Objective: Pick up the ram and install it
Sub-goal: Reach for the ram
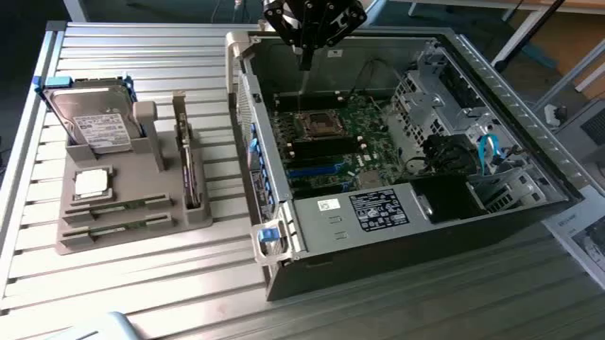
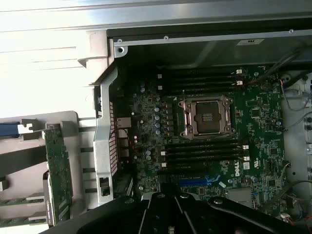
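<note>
- An expansion card stands on edge in a slot at the right-hand edge of a grey holder (image 1: pixel 151 190), which sits on a slatted metal table (image 1: pixel 123 283) at the exterior view's left.
- Sharing the holder are a silver hard drive (image 1: pixel 95 124) with a white label, propped upright at the far end, and a square silver processor chip (image 1: pixel 92 183) lying flat nearer the front. Two flat green strips (image 1: pixel 109 221) of ram rest in the slots at the front.
- An open computer case (image 1: pixel 397 255) lies just beside the holder, and its perforated side wall (image 2: pixel 105 146) rises between the ram and the interior.
- Inside the case, a green motherboard (image 1: pixel 350 142) (image 2: pixel 263 126) carries an open processor socket (image 1: pixel 315 125) (image 2: pixel 204 117), with rows of black memory slots (image 2: pixel 204 151) on either side of it.
- The gripper (image 1: pixel 304 64) (image 2: pixel 161 204) hangs over the far end of the case above the motherboard. Its fingers are clenched together, and it is well apart from the ram.
- Toward the exterior view's right, a labelled power supply (image 1: pixel 378 209), bundled black wiring (image 1: pixel 444 152) and a blue cable (image 1: pixel 487 152) crowd the case beside a metal drive cage (image 1: pixel 421 99).
</note>
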Available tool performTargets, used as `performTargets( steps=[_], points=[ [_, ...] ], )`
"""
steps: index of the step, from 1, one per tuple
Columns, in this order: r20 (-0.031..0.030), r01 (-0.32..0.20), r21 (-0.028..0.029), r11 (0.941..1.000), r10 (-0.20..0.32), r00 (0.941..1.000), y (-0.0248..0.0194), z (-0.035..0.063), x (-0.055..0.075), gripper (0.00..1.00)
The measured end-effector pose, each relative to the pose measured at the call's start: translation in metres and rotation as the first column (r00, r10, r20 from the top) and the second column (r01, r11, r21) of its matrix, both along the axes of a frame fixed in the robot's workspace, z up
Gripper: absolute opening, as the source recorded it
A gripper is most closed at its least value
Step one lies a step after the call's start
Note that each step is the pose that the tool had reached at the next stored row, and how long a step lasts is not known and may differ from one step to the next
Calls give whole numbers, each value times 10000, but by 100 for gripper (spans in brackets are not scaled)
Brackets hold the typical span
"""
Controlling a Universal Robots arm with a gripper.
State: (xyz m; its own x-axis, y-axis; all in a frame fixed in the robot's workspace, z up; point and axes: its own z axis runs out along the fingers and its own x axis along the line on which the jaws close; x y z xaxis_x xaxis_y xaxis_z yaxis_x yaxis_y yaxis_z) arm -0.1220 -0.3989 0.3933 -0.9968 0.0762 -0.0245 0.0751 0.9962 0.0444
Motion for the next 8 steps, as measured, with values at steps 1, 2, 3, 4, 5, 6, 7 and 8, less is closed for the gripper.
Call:
performTargets(
  steps=[1,2,3,4,5,6,7,8],
  points=[
    [0,0,0,10000,0,10000,0,0,0,10],
    [0,0,0,10000,0,10000,0,0,0,10],
    [0,0,0,10000,0,10000,0,0,0,10],
    [0,0,0,10000,0,10000,0,0,0,10],
    [0,0,0,10000,0,10000,0,0,0,10],
    [0,0,0,10000,0,10000,0,0,0,10],
    [0,0,0,10000,0,10000,0,0,0,10],
    [0,0,0,10000,0,10000,0,0,0,10]
  ],
)
